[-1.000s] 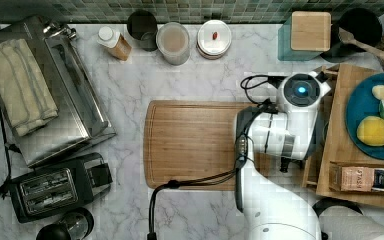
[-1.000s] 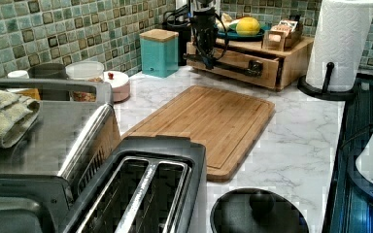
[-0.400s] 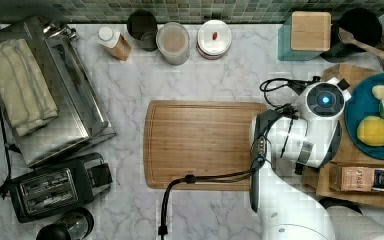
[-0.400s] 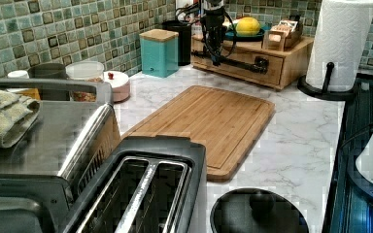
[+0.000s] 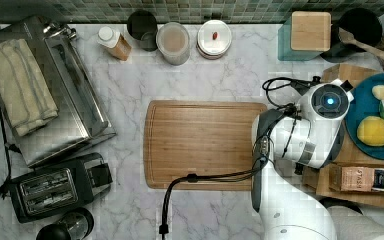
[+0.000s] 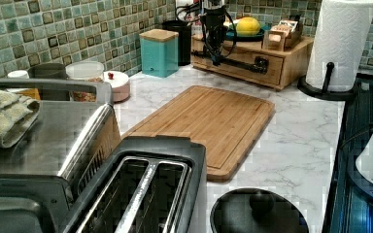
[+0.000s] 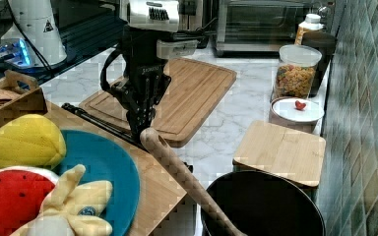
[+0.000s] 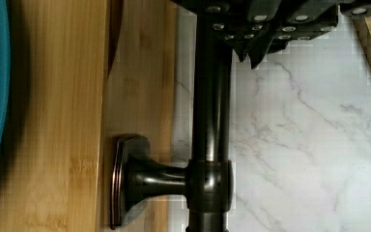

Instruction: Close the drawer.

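1. The drawer [image 6: 245,60] sat in a wooden stand [image 6: 291,63] at the far end of the marble counter [image 6: 301,141] in the left view, beside a paper towel roll [image 6: 342,41]. Its front lay nearly flush with the stand.
2. A long dark bar handle [image 8: 211,121] ran along the drawer front, held off the wood by a flared post [image 8: 145,181].
3. The gripper [image 7: 140,120] pointed down at that handle in the right view, at the edge of the stand's top.
4. In the wrist view the gripper's dark fingers [image 8: 265,29] were at the bar, but whether they were apart or clamped on it could not be told.
5. A blue plate [image 7: 98,177] on the stand's top carried a yellow toy lemon [image 7: 22,142], a toy watermelon slice [image 7: 10,199] and a toy banana [image 7: 76,199].
6. A cutting board [image 5: 205,145] lay flat on the counter just beside the stand, under the arm [image 5: 300,145] in the top view.
7. A teal canister with a wooden lid [image 6: 159,52] stood near the stand by the tiled wall.
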You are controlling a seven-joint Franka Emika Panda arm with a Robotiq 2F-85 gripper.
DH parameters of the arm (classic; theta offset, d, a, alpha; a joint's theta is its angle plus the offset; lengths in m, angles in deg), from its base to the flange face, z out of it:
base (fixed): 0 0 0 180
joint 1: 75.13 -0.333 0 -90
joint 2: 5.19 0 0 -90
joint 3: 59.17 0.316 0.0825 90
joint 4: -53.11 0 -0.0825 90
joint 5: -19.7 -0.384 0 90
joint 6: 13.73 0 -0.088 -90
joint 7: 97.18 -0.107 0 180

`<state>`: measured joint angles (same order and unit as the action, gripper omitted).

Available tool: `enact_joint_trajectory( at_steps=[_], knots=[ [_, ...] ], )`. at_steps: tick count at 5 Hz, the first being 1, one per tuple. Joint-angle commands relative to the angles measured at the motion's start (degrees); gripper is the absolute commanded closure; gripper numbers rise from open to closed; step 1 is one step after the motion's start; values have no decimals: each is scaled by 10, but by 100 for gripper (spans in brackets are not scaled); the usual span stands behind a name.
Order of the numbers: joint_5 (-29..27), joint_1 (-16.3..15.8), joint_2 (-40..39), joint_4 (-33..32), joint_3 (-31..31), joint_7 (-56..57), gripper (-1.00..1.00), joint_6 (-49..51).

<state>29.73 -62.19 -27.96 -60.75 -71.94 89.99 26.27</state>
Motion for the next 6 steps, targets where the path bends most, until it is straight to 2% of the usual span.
enact_joint_trajectory(
  at_steps=[1,2,6],
  knots=[
    [30,159,13,28,-3,16,100,1],
    [5,118,9,27,-47,32,100,-2],
    [8,122,10,27,-42,31,100,-2]
  ],
)
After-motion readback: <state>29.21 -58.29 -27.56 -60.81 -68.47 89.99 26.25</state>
